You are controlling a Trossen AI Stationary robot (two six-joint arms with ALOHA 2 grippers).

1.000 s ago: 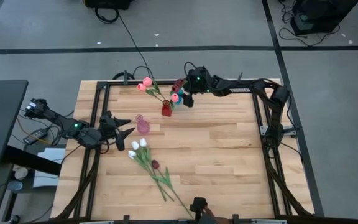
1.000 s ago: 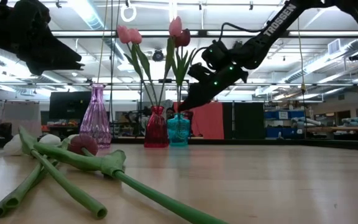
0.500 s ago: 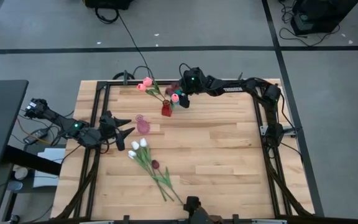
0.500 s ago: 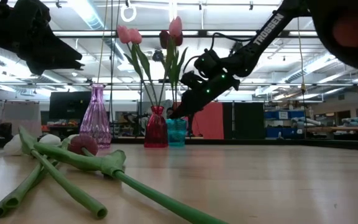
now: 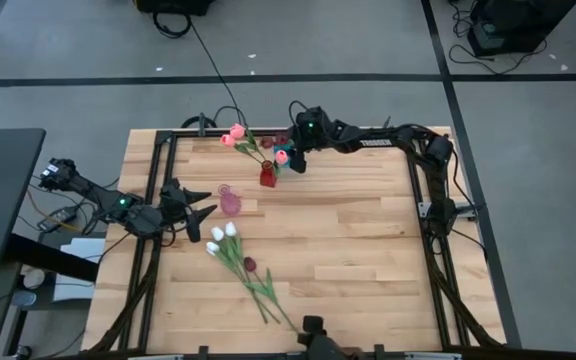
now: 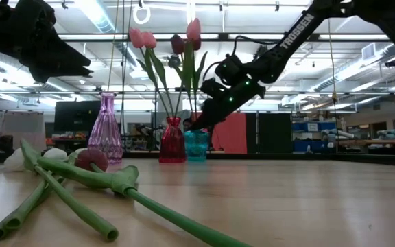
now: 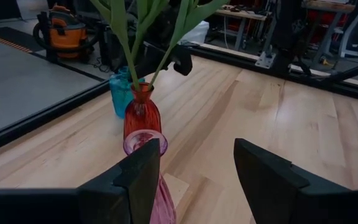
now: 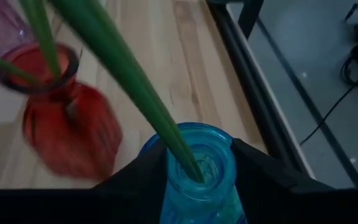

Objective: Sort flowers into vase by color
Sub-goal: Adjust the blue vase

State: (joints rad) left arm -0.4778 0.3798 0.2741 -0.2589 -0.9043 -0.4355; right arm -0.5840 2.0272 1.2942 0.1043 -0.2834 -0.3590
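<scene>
Three white tulips and a maroon one (image 5: 236, 250) lie flat on the table's near left part, also low in the low view (image 6: 81, 175). A red vase (image 5: 267, 177) holds three pink tulips (image 6: 141, 38). Beside it a blue vase (image 8: 197, 171) holds two maroon tulips (image 6: 177, 44), whose green stems stick into its mouth. My right gripper (image 8: 201, 186) is closing, its fingers on either side of the blue vase's neck. My left gripper (image 5: 201, 212) hangs open near the empty pink vase (image 5: 230, 203). My right gripper comes at the blue vase's neck (image 8: 194, 186) slanting down from the table's right. Its fingers stand on both sides of the neck, and I cannot tell whether they touch the glass. No finger is on the stems.
The three vases stand close together near the table's far edge. A black frame rail (image 5: 268, 137) runs along that edge. A dark camera mount (image 5: 313, 328) sits at the near edge. Bare wood lies across the table's middle and right (image 5: 358, 240).
My right gripper has moved down and a little toward the table's left, onto the blue vase. A maroon tulip's head has swung away from the pink head beside it, and its stem now stands in the blue vase.
</scene>
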